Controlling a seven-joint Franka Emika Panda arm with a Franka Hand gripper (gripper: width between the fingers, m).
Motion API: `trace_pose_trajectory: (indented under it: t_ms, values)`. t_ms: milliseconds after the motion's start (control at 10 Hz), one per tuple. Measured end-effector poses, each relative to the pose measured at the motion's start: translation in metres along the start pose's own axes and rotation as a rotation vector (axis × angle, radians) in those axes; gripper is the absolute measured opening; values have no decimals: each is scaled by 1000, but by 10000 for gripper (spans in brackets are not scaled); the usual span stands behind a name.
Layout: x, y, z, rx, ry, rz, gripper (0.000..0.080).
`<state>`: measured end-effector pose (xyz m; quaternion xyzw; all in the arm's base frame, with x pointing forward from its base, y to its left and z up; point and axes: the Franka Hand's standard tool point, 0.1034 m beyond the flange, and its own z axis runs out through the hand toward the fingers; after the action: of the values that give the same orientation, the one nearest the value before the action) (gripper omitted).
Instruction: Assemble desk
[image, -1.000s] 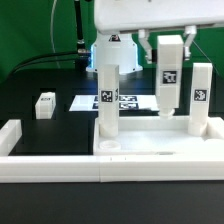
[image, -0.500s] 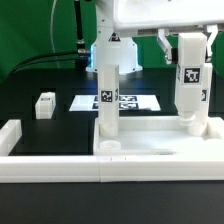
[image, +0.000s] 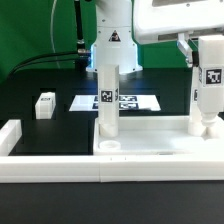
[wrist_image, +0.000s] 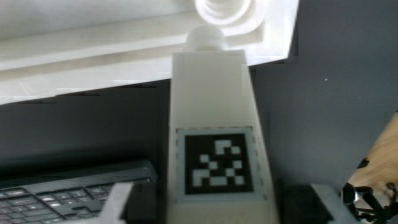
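Observation:
The white tabletop (image: 150, 140) lies flat near the front wall, and it also shows in the wrist view as the tabletop (wrist_image: 89, 45). One leg (image: 107, 100) stands upright on it at the exterior view's left. My gripper (image: 208, 50) is shut on a second leg (image: 207, 95), holding it upright at the exterior view's right edge. This held leg (wrist_image: 217, 120) fills the wrist view between the fingers of my gripper (wrist_image: 222, 205), its end peg pointing at a round hole (wrist_image: 231, 12) in the tabletop. A third leg (image: 44, 104) lies on the black table at the left.
The marker board (image: 130, 101) lies flat behind the standing leg. A long low white border wall (image: 60, 165) runs along the front, with a side piece at the left. The robot base (image: 112, 45) stands at the back.
My gripper has carried the held leg toward the exterior view's right, from the panel's middle to its right end. The grip has stayed the same and nothing else moved.

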<state>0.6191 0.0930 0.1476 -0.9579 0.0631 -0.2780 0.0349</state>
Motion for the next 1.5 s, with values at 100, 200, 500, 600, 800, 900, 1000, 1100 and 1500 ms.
trace_pose_trajectory:
  t_ms: [100,200,500,600,800,900,1000,1100,1500]
  values:
    - [-2,-1,2,-1,3,-4,287]
    - [-8,-6,9,-1,-1,-18,287]
    - [-15,-18,22,2,-14,-86,287]
    - [-15,-18,22,1,-13,-85,287]
    - [-15,-18,23,1,-14,-86,287]
    - [-16,-17,23,0,-15,-86,287]
    - [-16,-16,24,-1,-16,-90,287]
    - [-17,-12,25,-6,-19,-95,287]
    - [-22,-14,24,-4,-25,-98,287]
